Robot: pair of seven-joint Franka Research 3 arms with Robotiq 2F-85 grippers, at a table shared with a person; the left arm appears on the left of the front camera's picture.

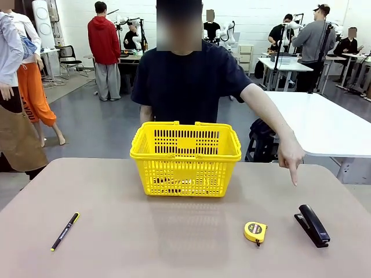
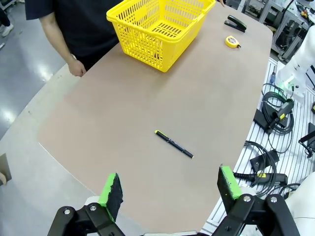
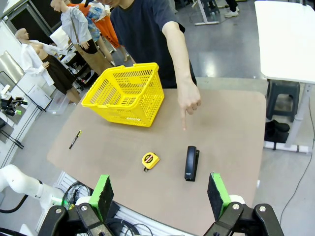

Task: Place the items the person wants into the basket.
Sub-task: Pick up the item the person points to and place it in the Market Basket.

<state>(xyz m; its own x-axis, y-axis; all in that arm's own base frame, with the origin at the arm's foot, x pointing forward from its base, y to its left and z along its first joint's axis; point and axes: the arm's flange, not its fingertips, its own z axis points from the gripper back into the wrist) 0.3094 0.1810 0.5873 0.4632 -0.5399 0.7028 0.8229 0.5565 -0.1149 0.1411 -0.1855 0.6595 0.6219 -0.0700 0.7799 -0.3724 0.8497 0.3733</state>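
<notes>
The yellow basket (image 1: 185, 157) stands at the table's far middle, in front of the person (image 1: 185, 81) in a dark T-shirt. One of the person's hands (image 1: 291, 156) points a finger down at the black stapler (image 1: 312, 225), which lies at the near right. The basket (image 2: 160, 27) and stapler (image 2: 236, 22) also lie far off in the left wrist view, where my left gripper (image 2: 170, 189) hangs open, high above the table's near edge. My right gripper (image 3: 160, 194) is open too, high above the stapler (image 3: 191, 163) and the basket (image 3: 126, 93).
A round yellow tape measure (image 1: 255, 232) lies left of the stapler. A thin black pen with yellow accents (image 1: 65, 231) lies at the near left. Cables (image 2: 275, 113) run along the floor beside the table. A white table (image 1: 324, 121) stands behind at the right.
</notes>
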